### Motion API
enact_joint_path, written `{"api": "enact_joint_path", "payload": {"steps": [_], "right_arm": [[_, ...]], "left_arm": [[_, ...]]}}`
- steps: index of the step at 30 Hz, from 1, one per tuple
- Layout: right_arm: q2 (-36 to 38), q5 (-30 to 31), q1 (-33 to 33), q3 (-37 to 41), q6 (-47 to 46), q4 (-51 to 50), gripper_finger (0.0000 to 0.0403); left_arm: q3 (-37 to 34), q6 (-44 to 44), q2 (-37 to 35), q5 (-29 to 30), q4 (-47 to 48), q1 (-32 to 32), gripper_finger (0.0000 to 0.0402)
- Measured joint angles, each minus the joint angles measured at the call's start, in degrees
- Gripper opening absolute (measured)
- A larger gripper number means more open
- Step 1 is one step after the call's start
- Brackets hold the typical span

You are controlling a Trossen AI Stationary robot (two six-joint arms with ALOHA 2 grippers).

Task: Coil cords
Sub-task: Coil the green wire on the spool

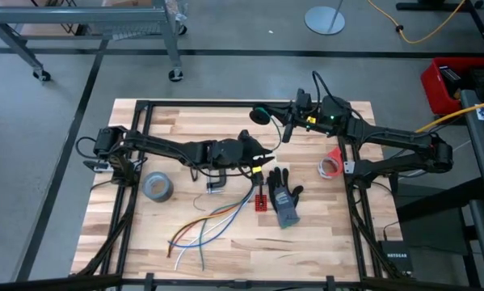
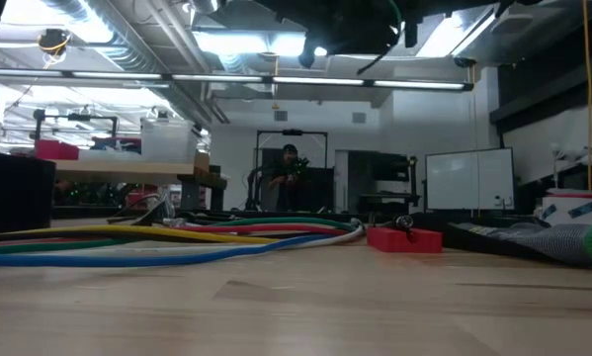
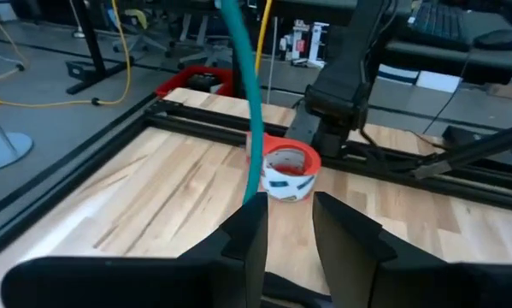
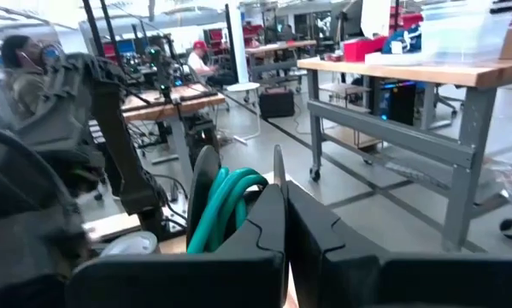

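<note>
The cord shows as a teal-green cord. Several turns of it form a coil (image 4: pixel 228 204) beside my right gripper (image 4: pixel 285 210), which is shut and held high over the table's far middle (image 1: pixel 275 118). One strand (image 3: pixel 249 103) runs from above down to my left gripper (image 3: pixel 290 227). That gripper is over the table's middle (image 1: pixel 262 158), pointing toward the right edge, and its fingers stand apart. In the high view the coil (image 1: pixel 261 113) is a small dark-green loop at the right gripper's end. My left gripper meets the cord strand only at the tip of one finger (image 3: pixel 256 201). The strand rises straight from there, and the other finger stands clear of it. My right gripper has the coil's turns (image 4: pixel 238 192) against the outer side of one finger. That finger hides whether they wrap around it. Nothing shows between the shut fingers, and the coil is lifted clear of the table.
A grey tape roll (image 1: pixel 157 187), a small black clamp (image 1: pixel 216 184) and loose orange, blue and white wires (image 1: pixel 209 226) lie at the near left. A dark glove (image 1: pixel 284 198) and a red block (image 1: pixel 260 202) lie mid-table. A red-and-white tape roll (image 3: pixel 288 171) lies to the right.
</note>
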State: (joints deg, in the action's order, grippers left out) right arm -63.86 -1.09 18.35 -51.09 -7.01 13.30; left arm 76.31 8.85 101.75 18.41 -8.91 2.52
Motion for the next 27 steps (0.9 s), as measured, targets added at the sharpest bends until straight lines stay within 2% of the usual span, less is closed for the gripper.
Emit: {"api": "enact_joint_path", "payload": {"steps": [12,27], "right_arm": [[0.0,-1.5,0.0,0.0,-0.2,2.1,0.0001],[-0.1,-3.0,0.0,0.0,-1.7,3.7,0.0001]], "left_arm": [[0.0,-1.9,0.0,0.1,-4.4,-1.1,0.0088],[0.1,-3.0,2.2,0.5,-4.2,-2.2,0.0088]]}}
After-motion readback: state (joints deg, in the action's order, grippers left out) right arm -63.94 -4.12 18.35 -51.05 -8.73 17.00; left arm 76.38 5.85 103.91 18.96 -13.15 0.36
